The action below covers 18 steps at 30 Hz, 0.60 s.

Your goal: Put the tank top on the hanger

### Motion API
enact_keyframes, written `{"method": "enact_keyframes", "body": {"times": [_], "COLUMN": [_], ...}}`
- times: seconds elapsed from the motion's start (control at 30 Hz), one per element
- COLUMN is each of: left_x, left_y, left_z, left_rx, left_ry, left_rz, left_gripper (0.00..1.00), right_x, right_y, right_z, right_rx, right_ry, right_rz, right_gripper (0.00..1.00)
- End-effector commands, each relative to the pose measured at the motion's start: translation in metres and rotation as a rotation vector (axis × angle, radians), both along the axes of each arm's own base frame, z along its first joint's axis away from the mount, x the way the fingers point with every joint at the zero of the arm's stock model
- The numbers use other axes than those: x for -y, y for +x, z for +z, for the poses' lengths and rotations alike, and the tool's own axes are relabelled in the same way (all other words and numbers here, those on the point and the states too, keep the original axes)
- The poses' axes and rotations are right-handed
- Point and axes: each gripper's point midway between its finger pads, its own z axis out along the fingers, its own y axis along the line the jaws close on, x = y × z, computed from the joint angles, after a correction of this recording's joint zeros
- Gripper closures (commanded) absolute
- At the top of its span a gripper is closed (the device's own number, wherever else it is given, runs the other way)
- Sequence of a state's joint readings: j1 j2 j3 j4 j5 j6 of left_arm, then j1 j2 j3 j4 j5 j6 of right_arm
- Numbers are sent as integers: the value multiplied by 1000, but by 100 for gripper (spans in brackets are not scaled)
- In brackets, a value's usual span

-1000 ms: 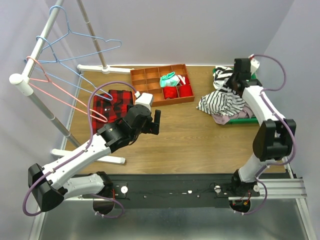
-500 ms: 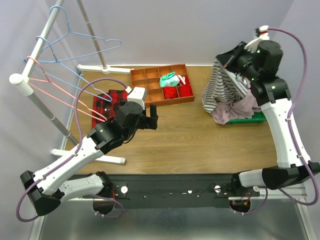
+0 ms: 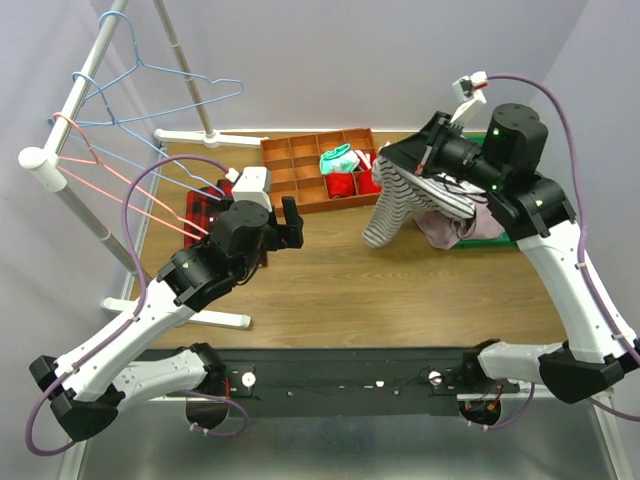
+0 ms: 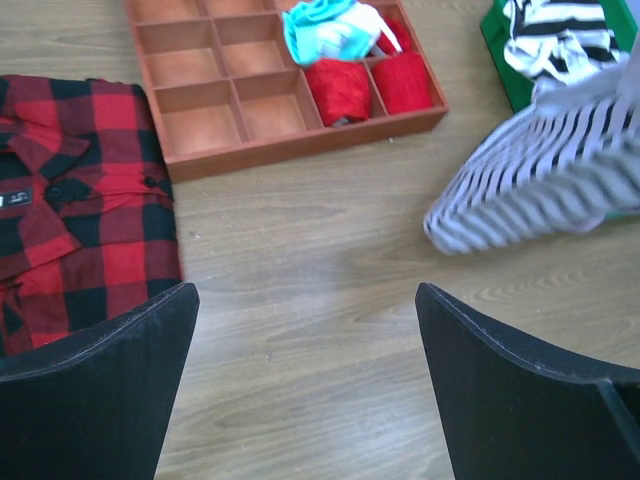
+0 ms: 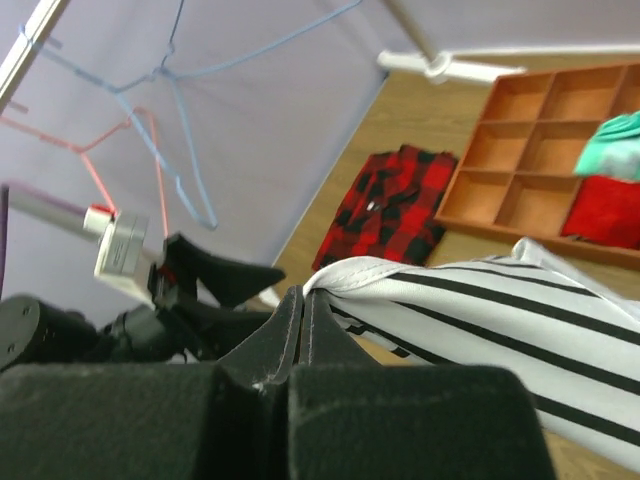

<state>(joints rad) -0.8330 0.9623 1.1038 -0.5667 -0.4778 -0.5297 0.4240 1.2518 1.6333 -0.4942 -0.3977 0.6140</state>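
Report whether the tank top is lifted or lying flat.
Lifted: the tank top hangs draped from the shut right gripper, which pinches its edge.

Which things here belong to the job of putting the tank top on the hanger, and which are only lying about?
Job: tank top, held in the shut right gripper; blue hanger on the rack.
Lying about: plaid shirt; orange tray with small clothes; broad-striped garment in the green bin.

Left wrist view: we see the tank top [image 4: 530,195] smeared by blur and running off the right edge. Plaid shirt [image 4: 70,200] cut at the left edge. Top view: we find the green bin [image 3: 492,243] mostly buried under garments.
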Motion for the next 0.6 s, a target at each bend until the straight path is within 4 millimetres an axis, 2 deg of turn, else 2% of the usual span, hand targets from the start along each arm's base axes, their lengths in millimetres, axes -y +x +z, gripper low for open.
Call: {"method": "enact_keyframes", "body": {"times": [0.0, 0.03, 0.07, 0.13, 0.17, 0.2, 0.27, 0.3, 0.33, 0.37, 0.4, 0.43, 0.5, 0.53, 0.57], "left_x": [-18, -17, -18, -18, -19, -21, -23, -26, -28, -30, -33, -33, -33, -34, -33], "left_y": [8, 8, 9, 9, 10, 9, 9, 8, 8, 8, 8, 9, 10, 10, 11], "left_z": [18, 20, 20, 19, 18, 17, 15, 13, 12, 10, 5, 3, -5, -8, -11], "left_rx": [47, 49, 49, 45, 43, 43, 39, 38, 37, 37, 32, 30, 13, 2, -2], "left_ry": [-50, -56, -60, -62, -64, -65, -67, -69, -71, -73, -79, -85, -90, -106, -119], "left_rz": [93, 92, 96, 100, 104, 107, 116, 124, 130, 137, 154, 159, 166, 179, 186], "left_gripper": [1, 1, 1, 1, 1, 1, 1, 1, 1, 1, 1, 1, 1, 1, 1], "right_x": [-37, -37, -35, -37, -35, -37, -40, -46, -42, -42, -45, -43, -53, -59, -62], "right_y": [-9, -7, -10, 3, 1, 5, -2, 5, -5, -6, -3, -13, -29, -32, -46], "right_z": [19, 24, 56, 65, 86, 83, 79, 43, 50, 39, -4, -2, -41, -93, -106], "right_rx": [35, 36, 101, 113, 155, 146, 133, 55, 82, 62, -26, -12, -77, -163, -187], "right_ry": [6, -6, 24, 24, 43, 37, 42, 15, 51, 54, 26, 51, 34, -3, 6], "right_rz": [134, 130, 125, 96, 89, 92, 127, 137, 140, 137, 137, 143, 181, 187, 209], "right_gripper": [99, 99, 99, 99, 99, 99, 99, 99, 99, 99, 99, 99, 99, 99, 99]}}
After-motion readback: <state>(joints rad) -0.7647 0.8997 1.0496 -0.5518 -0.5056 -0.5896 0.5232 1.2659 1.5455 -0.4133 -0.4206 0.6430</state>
